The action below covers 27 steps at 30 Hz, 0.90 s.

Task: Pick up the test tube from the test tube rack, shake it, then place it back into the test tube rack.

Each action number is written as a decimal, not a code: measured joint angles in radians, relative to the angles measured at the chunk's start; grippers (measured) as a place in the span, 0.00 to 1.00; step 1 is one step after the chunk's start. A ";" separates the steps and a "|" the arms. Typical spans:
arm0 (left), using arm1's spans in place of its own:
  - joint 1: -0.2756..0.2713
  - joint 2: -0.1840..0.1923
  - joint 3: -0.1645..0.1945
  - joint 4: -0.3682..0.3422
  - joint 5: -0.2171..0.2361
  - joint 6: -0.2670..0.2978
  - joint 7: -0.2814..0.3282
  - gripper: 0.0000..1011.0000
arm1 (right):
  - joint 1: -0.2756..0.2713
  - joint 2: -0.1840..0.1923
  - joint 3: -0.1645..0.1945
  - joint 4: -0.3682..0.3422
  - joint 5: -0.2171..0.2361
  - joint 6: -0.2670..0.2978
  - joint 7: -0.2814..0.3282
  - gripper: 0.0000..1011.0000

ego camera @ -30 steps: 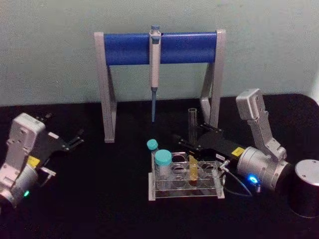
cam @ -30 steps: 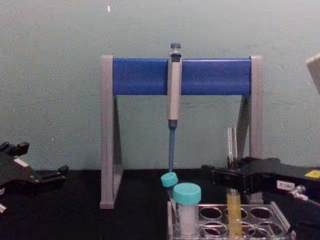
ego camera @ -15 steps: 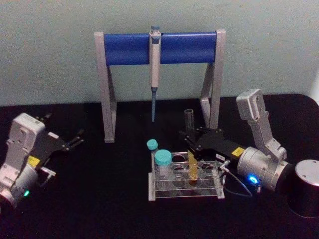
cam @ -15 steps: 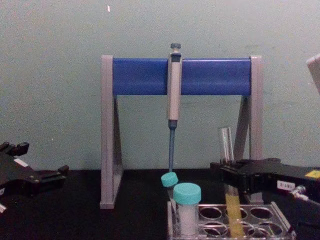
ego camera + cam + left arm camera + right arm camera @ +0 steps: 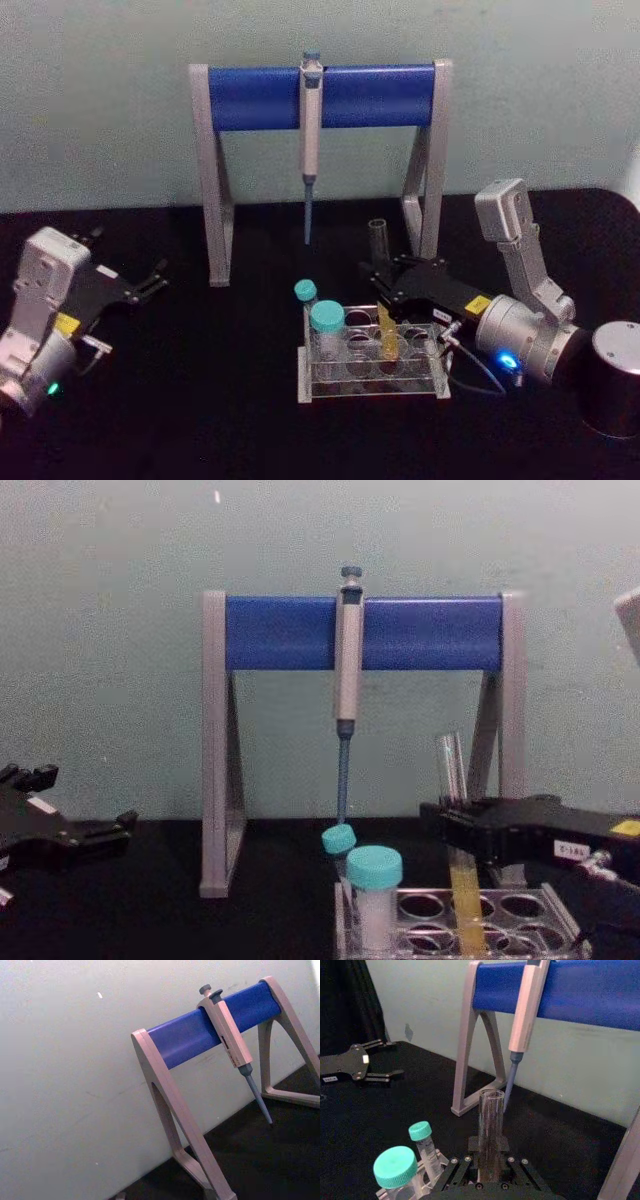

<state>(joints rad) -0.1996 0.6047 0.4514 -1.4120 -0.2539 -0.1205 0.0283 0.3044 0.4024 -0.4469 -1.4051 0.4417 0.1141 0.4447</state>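
**Operator:** What does the right gripper have?

**Spotter:** Your right gripper (image 5: 381, 275) is closed on the test tube (image 5: 452, 770). It grips about halfway up, just above the yellow liquid. The clear open top stands above the fingers.

**Operator:** Where is the tube?

**Spotter:** Its lower end sits in a hole of the test tube rack (image 5: 370, 389), right of the rack's middle. It leans a little, with its top toward the left. The rack lies near the middle of the black table (image 5: 220, 400), just left of your right arm.

**Operator:** What else is in the rack?

**Spotter:** A large teal-capped vial (image 5: 327, 318) stands at its left end, and a smaller teal-capped vial (image 5: 306, 292) is just beyond it.

**Operator:** And farther out?

**Spotter:** The pipette stand (image 5: 260, 98) is at the far side, by the wall. The pipette (image 5: 310, 130) hangs from its blue bar, tip down, apart from the tube. A grey-topped cylinder (image 5: 615, 375) stands at the near right.

**Operator:** And my left arm?

**Spotter:** Your left gripper (image 5: 155, 280) is parked at the left with its fingers spread. It holds nothing and is well apart from the rack.
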 joint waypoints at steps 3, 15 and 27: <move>0.000 0.000 0.000 0.000 0.000 0.000 0.000 1.00 | -0.004 -0.001 0.003 0.000 -0.002 -0.022 0.005 0.22; 0.000 0.000 0.000 0.000 0.000 0.000 0.000 1.00 | -0.044 0.010 0.019 -0.024 -0.019 -0.099 0.018 0.22; 0.000 0.000 0.000 0.000 0.000 0.000 0.000 1.00 | -0.084 0.003 0.053 -0.058 -0.023 -0.161 0.013 0.22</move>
<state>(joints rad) -0.1995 0.6047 0.4514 -1.4119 -0.2539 -0.1205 0.0283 0.2201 0.4058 -0.3937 -1.4632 0.4186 -0.0471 0.4579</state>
